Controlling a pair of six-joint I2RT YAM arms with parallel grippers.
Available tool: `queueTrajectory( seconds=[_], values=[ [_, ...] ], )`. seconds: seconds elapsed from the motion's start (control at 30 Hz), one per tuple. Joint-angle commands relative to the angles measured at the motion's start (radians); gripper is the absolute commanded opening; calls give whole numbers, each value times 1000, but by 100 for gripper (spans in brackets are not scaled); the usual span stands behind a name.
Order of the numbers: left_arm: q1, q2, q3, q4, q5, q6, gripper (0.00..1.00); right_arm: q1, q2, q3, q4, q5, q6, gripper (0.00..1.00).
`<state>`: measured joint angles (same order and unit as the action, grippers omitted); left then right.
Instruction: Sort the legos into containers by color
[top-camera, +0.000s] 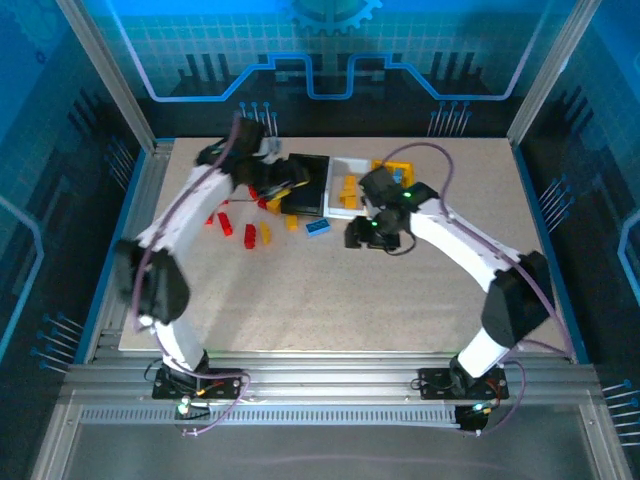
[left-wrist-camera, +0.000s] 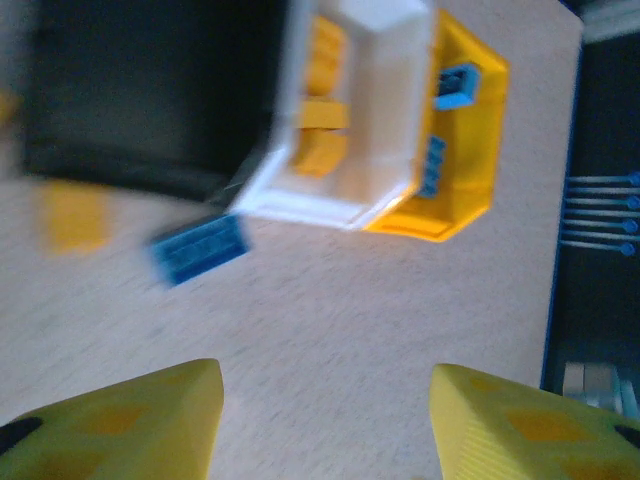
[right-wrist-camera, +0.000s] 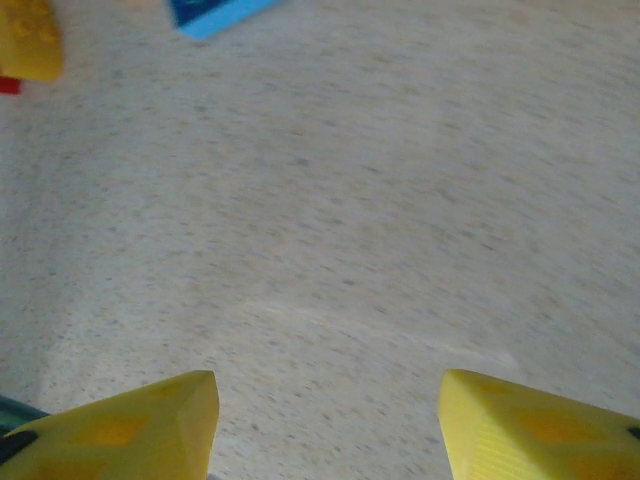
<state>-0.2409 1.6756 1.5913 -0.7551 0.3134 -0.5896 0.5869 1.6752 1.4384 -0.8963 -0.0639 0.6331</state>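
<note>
From my seat both are empty: left gripper (left-wrist-camera: 325, 378) fingers spread, arm stretched far out beside the black bin (top-camera: 308, 183); right gripper (right-wrist-camera: 327, 380) also spread, arm bent, over bare table (top-camera: 330, 300) near the white bin (left-wrist-camera: 300, 205) (yellow bin (left-wrist-camera: 470, 150) touching it). Loose legos (top-camera: 250, 235) sit left of black.

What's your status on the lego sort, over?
Left gripper open, empty; right gripper open, empty. Blue lego loose beside white bin; red legos loose left of black bin. Nothing blocks the blue lego.

Probably a lab, aluminium-framed enclosure (top-camera: 108, 75), blue panels (top-camera: 200, 30)
</note>
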Motion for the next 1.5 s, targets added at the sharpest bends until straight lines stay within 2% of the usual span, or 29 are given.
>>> queueTrajectory(
  seconds=[0.0, 0.2, 0.4, 0.5, 0.67, 0.9, 1.47],
  values=[
    [54, -207, -219, -72, -100, -2, 59, 73, 141, 140, 4, -20, -39, 61],
    [109, -586, -557, -218, -167, -53, 65, 180, 475, 583, -98, -34, -111, 61],
    [120, -819, -669, -363, -181, -88, 69, 228, 809, 1075, -253, -42, -132, 61],
    [121, -880, -675, -430, -192, -93, 72, 231, 920, 1217, -284, -54, -108, 61],
    [124, -942, -669, -504, -201, -72, 75, 228, 940, 1167, -182, -74, -77, 60],
    [124, -942, -659, -537, -199, -23, 76, 240, 973, 1156, -93, -74, -93, 60],
    [131, -920, -669, -577, -202, 45, 78, 267, 1074, 1193, 25, 147, -126, 58]
  ],
)
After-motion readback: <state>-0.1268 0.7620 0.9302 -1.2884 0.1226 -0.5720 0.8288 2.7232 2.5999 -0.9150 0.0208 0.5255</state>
